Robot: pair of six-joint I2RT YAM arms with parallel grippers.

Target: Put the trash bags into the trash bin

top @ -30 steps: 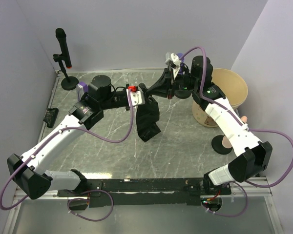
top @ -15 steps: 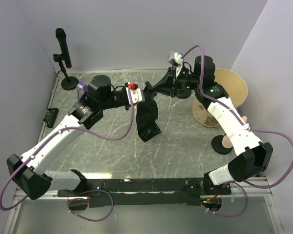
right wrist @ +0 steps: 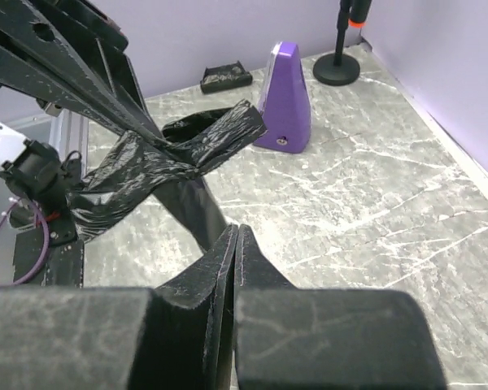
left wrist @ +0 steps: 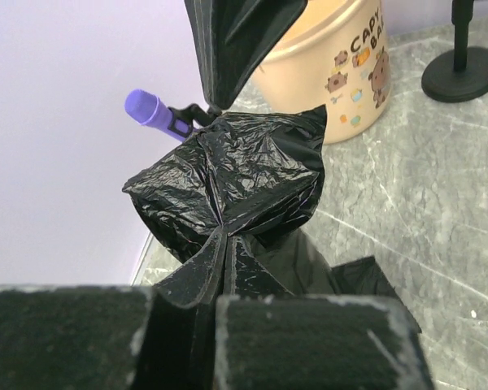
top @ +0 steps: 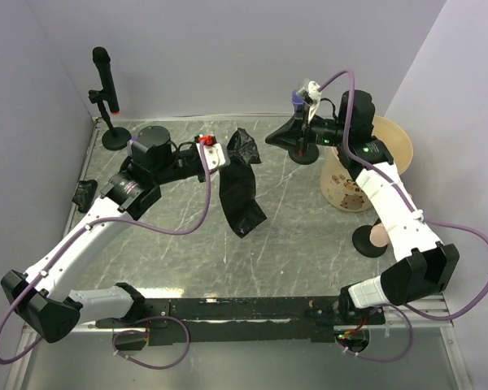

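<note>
Left gripper (top: 226, 162) (left wrist: 218, 253): jaws clamped tight on the trash bag (top: 240, 195) (left wrist: 236, 179) (right wrist: 146, 175). The black film is gathered into a pinch between the fingers, as the left wrist view shows. Beyond the pinch, one crumpled lobe of the bag stands up on the side towards the trash bin (top: 393, 154) (left wrist: 342, 77). The longer part hangs down as a folded strip. Whether its lower end touches the table (top: 293, 219) cannot be told.

Right gripper (top: 271, 140) (right wrist: 236, 234): jaws pressed together, nothing between them. It sits between the bag and the bin, nearer the bag, apart from the film.

Trash bag relative to the bin: outside it, well to its left in the top view, with none of the film over the rim.

Trash bin: upright on the table, its mouth open upward. The right arm crosses in front of its left wall, and the cartoon print on its side shows in the left wrist view.

Other items, relative to the bin:
- A round black stand base (top: 372, 240) (left wrist: 464, 73) lies near the bin, on its near side.
- A purple tapered block (top: 135, 149) (right wrist: 285, 97) is far to the bin's left, beside the left arm.
- A microphone on a stand (top: 106, 85) is at the far-left corner.
- A small black bundle (top: 85, 195) (right wrist: 225, 77) lies at the left edge; what it is cannot be told.
</note>
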